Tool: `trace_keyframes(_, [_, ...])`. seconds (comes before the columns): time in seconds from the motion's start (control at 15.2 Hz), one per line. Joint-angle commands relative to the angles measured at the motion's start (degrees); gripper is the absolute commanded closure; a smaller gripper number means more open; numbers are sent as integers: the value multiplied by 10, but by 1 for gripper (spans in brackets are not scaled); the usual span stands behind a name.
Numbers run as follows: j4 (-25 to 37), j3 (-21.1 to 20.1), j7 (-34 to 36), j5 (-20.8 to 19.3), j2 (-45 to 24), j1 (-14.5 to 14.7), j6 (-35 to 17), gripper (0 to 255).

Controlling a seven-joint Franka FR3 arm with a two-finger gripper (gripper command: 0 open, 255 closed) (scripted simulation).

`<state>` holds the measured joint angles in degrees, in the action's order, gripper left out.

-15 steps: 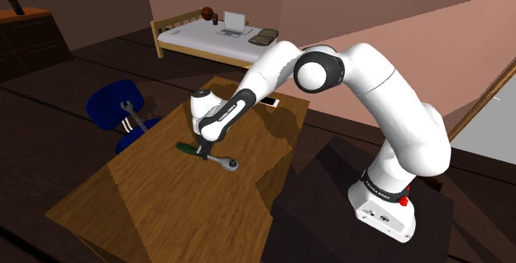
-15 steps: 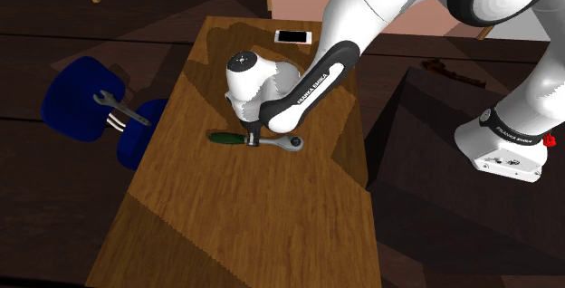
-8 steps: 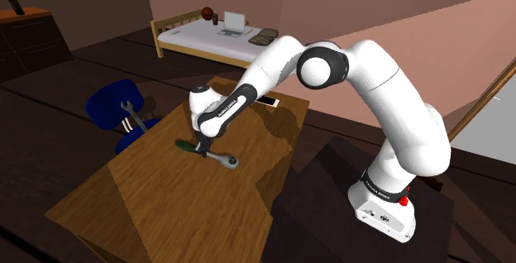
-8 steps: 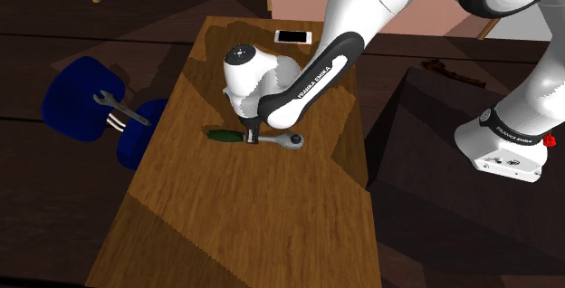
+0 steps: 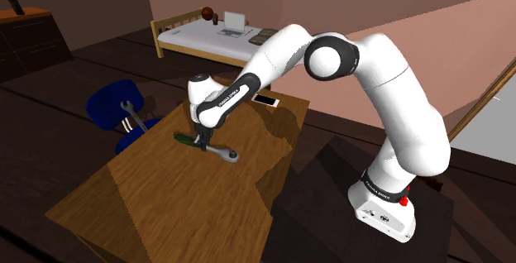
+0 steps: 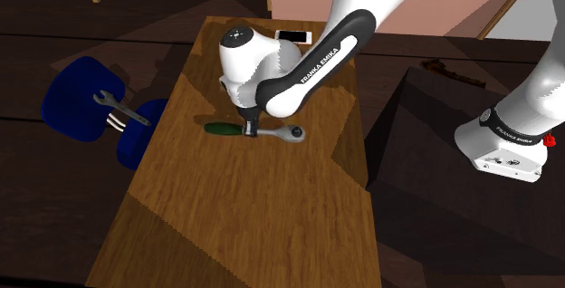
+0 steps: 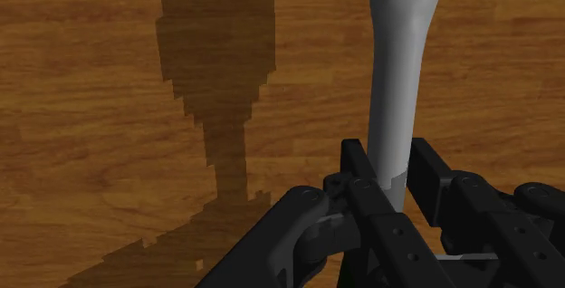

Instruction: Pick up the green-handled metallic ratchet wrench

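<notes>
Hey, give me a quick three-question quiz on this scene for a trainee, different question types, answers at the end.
1. True or false: the black two-finger gripper is shut on the grey metal shaft of the green-handled ratchet wrench.
2. What lies on the blue chair? A) hammer B) grey open-ended spanner C) screwdriver
3. Fill in: the white smartphone lies at the wooden table's end nearest the ____.
Key: 1 true; 2 B; 3 bed.

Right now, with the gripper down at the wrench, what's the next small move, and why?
Probably a slow, straight lift. The gripper is shut on the ratchet wrench, its fingers clasping the grey shank on both sides, so the grip looks set. The wrench sits low over the wooden table, and nothing stands close beside it.
</notes>
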<state>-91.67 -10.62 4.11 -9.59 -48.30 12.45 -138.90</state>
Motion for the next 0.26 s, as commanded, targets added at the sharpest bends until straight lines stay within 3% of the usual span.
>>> trace_keyframes(0.0, [-5,-2,-1,2,12,-2,7,255])
trace_keyframes(0.2, [-7,-3,-2,3,19,-3,12,255])
